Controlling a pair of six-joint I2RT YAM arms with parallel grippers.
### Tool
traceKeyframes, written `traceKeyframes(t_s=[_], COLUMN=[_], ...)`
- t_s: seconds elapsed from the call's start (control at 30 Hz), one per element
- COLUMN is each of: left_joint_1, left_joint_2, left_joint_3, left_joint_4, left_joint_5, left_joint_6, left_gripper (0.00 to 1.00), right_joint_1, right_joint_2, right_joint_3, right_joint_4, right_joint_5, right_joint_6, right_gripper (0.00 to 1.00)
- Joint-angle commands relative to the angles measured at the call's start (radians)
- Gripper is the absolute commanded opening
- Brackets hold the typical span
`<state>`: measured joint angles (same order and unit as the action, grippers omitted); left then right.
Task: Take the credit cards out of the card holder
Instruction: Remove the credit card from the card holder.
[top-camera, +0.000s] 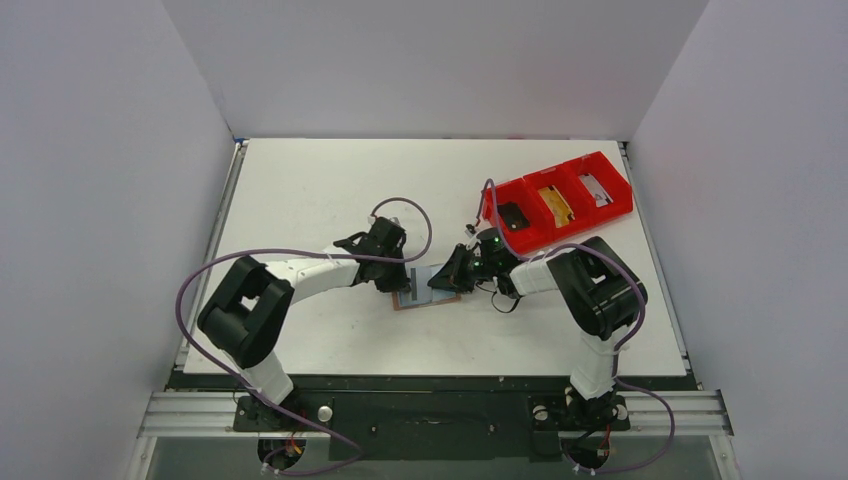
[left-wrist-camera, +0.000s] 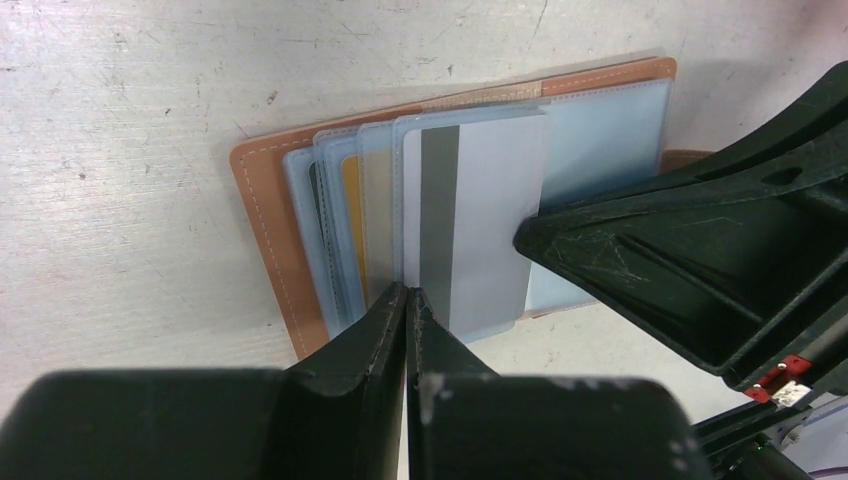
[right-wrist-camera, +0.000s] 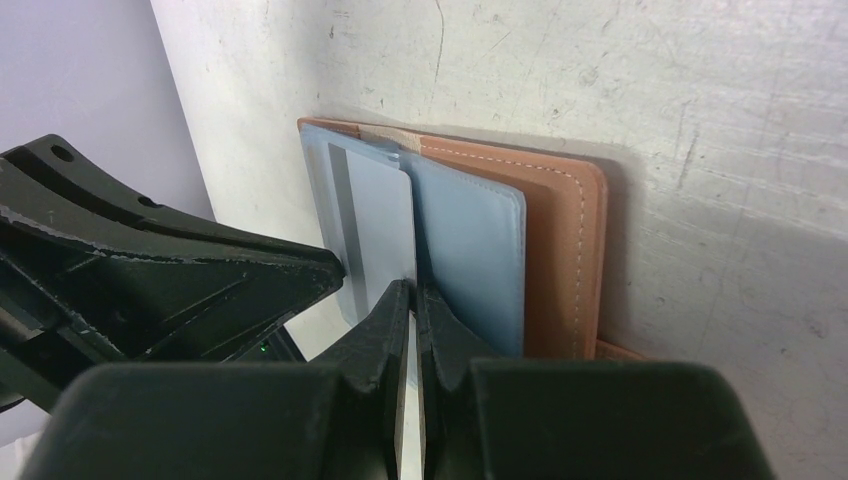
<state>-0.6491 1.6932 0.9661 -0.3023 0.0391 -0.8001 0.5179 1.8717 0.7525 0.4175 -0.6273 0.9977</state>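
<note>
the card holder (top-camera: 425, 291) lies open on the white surface (top-camera: 330, 180), with the left hand (left-wrist-camera: 408, 292) and right hand (right-wrist-camera: 412, 288) each clenched tight, tips at opposite edges of its pale sleeves.

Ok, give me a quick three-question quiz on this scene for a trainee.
1. True or false: the card holder lies folded shut on the table.
2. The red compartment tray sits: A) at the table's far right; B) at its near left; C) under the card holder.
3. What colour is the stripe on the topmost card?
Key: 1 false; 2 A; 3 grey.
</note>
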Motion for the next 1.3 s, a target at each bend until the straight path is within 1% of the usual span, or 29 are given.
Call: traceKeyframes(t_s=[0.0,0.07,0.27,0.8,1.13,1.27], left_joint_1=[-0.006,-0.006,-0.005,-0.003,-0.004,-0.004], left_joint_2=[0.010,0.018,0.049,0.076,0.073,0.073], left_joint_3=[0.008,0.021,0.030,0.013,0.004,0.001], left_joint_4=[-0.002,-0.063,-0.129,-0.123,-0.118,-0.115], left_joint_5=[-0.043,-0.083,-0.141,-0.140,-0.140,-0.140], left_joint_6=[0.003,0.002,0.004,-0.010,-0.015,-0.015], left_gripper=[0.00,0.00,0.00,0.00,0.00,0.00], right_joint_1=[0.001,-0.001,-0.020,-0.057,-0.083,-0.093], right_joint_2=[-0.024,-0.030,-0.033,-0.060,-0.034,-0.027], right_joint_3=[0.008,0.007,0.007,-0.024,-0.082,-0.094], right_joint_4=[-0.044,-0.048,-0.048,-0.029,0.110,0.161], right_joint_5=[0.052,0.053,0.046,0.029,-0.015,-0.031], right_joint_6=[-0.052,-0.055,-0.060,-0.060,0.026,0.059], right_gripper=[0.00,0.00,0.00,0.00,0.00,0.02])
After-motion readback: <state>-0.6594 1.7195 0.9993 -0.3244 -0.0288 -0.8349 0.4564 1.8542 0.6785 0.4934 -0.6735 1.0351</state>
